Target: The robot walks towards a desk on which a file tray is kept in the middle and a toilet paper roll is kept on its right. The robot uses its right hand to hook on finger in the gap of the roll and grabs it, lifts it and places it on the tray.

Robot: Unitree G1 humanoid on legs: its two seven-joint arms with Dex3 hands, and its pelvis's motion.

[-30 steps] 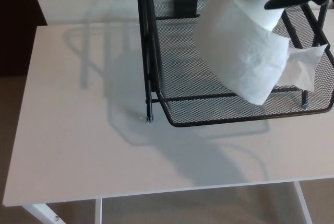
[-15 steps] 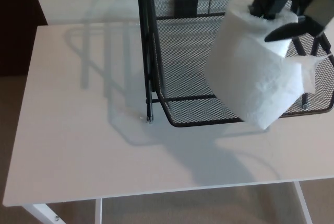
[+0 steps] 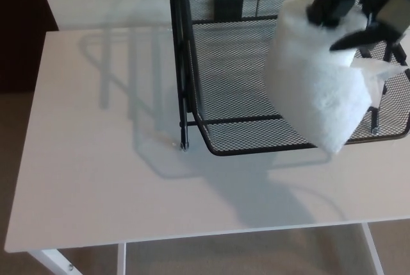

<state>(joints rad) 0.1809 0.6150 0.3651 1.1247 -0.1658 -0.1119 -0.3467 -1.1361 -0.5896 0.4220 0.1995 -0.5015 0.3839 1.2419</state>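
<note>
A white toilet paper roll hangs tilted in the air over the front right part of the black mesh file tray. My right hand comes in from the upper right and is shut on the roll, with one black finger hooked into its core and another lying across its top. A loose sheet end sticks out from the roll to the right. The roll's lower edge overlaps the tray's front rim in the picture. My left hand is out of the picture.
The tray stands on a white desk, whose front edge runs along the bottom of the picture. A small black object lies at the back of the tray. Brown floor shows at the left.
The roll has moved down and right from the top of the picture, then drifted slightly further right. My right hand has come further into view with it.
</note>
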